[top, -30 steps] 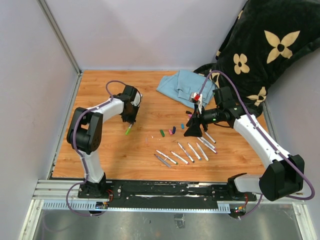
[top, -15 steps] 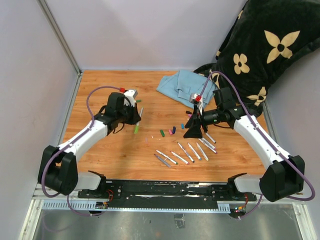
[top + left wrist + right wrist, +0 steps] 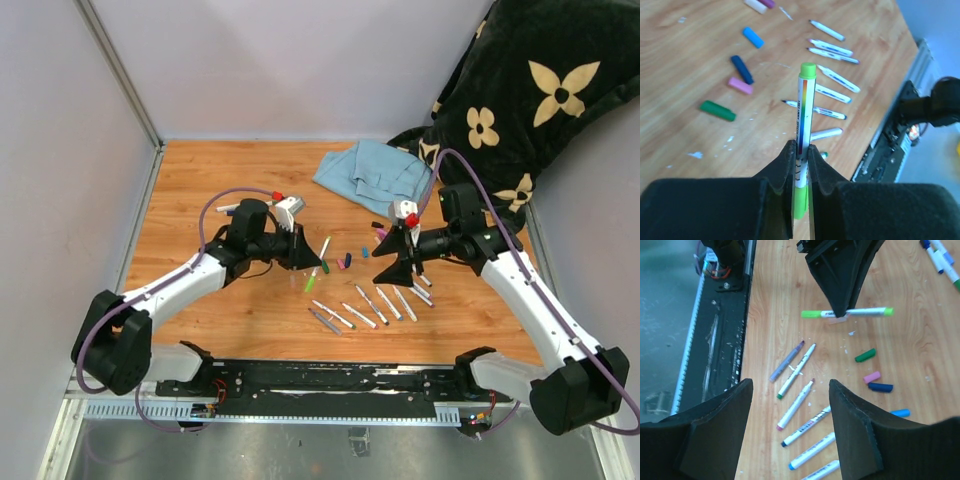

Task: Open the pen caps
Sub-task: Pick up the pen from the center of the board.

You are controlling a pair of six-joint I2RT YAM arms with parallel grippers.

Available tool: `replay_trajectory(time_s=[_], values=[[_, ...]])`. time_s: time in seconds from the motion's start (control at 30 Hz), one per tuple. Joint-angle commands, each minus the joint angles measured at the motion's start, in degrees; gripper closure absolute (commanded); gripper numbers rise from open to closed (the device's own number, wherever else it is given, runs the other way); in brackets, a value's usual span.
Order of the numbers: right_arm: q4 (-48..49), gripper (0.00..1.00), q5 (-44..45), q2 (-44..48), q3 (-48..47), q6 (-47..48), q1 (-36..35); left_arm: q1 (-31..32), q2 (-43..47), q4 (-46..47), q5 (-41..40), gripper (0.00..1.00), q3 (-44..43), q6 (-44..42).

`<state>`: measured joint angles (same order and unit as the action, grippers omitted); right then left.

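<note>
Left gripper [image 3: 800, 150] clamps the lime marker [image 3: 804, 110], cap still on. Right gripper [image 3: 790, 385] gapes wide, empty. Loose pen caps [image 3: 717, 110] lie on the bench [image 3: 685, 55], just beyond the opened markers [image 3: 837, 78]. Mostly done, I'd say.

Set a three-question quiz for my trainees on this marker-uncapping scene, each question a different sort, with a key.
1. True or false: the left gripper is shut on a lime-green marker.
2. The right gripper is: A) open, holding nothing; B) shut on a cap; C) shut on a marker.
3. What colour is the loose cap lying closest to the pink cap?
Key: 1 true; 2 A; 3 the dark blue cap.
</note>
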<state>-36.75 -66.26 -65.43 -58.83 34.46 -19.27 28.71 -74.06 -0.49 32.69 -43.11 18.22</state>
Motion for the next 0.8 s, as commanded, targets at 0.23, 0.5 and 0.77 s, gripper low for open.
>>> replay_trajectory(time_s=[0.23,0.5,0.77], values=[[-18.34,0.29,2.73,2.52,1.31,49.88,-0.32,7.19,-5.23,4.55,8.95,1.0,0.38,2.29],[-18.86,0.3,13.34,2.17,-0.62,54.41,-3.66,9.66,-9.25,5.4,12.24,1.0,-0.15,2.48],[-19.06,0.31,21.85,1.19,-1.66,58.81,-9.43,11.4,-13.93,5.6,15.65,1.0,-2.46,2.06]])
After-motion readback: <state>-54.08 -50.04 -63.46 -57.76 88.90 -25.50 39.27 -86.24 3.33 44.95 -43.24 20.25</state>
